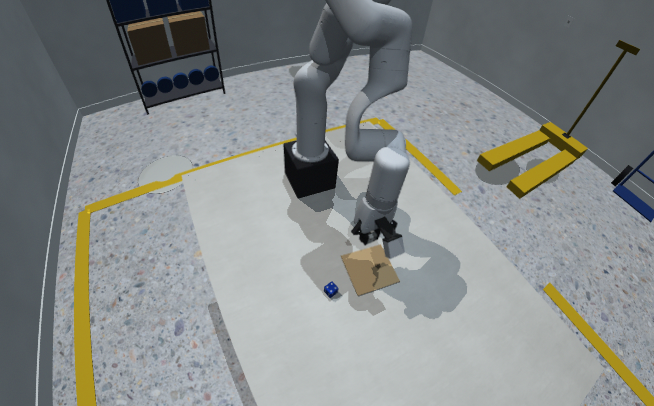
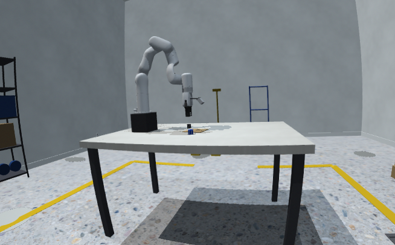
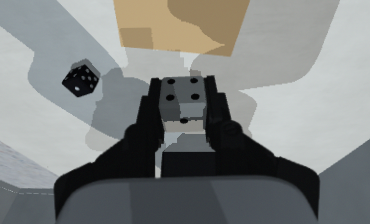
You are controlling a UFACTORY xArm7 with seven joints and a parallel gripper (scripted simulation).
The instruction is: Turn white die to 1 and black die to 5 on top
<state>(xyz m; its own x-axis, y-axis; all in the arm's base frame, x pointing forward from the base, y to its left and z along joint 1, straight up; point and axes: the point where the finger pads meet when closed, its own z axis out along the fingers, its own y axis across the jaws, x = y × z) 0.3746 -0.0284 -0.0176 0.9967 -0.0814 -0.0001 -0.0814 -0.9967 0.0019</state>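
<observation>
My gripper point(image 3: 183, 91) is shut on the white die point(image 3: 182, 102) and holds it in the air above the table, just short of the tan mat's point(image 3: 181, 25) near edge in the wrist view. The die shows a face with four pips toward the wrist camera and one pip on the face below it. The black die point(image 3: 80, 78) lies on the bare table to the left of the fingers, off the mat. In the top view the gripper point(image 1: 372, 233) hangs beside the mat point(image 1: 370, 270), and the blue die point(image 1: 331, 288) lies on the table just off the mat's left corner.
The arm's black base point(image 1: 310, 171) stands behind the mat. In the exterior view the gripper point(image 2: 188, 114) hangs above the black die point(image 2: 188, 125) and the blue die point(image 2: 190, 131). A shelf, a pallet jack and a hand truck stand on the floor, away from the table.
</observation>
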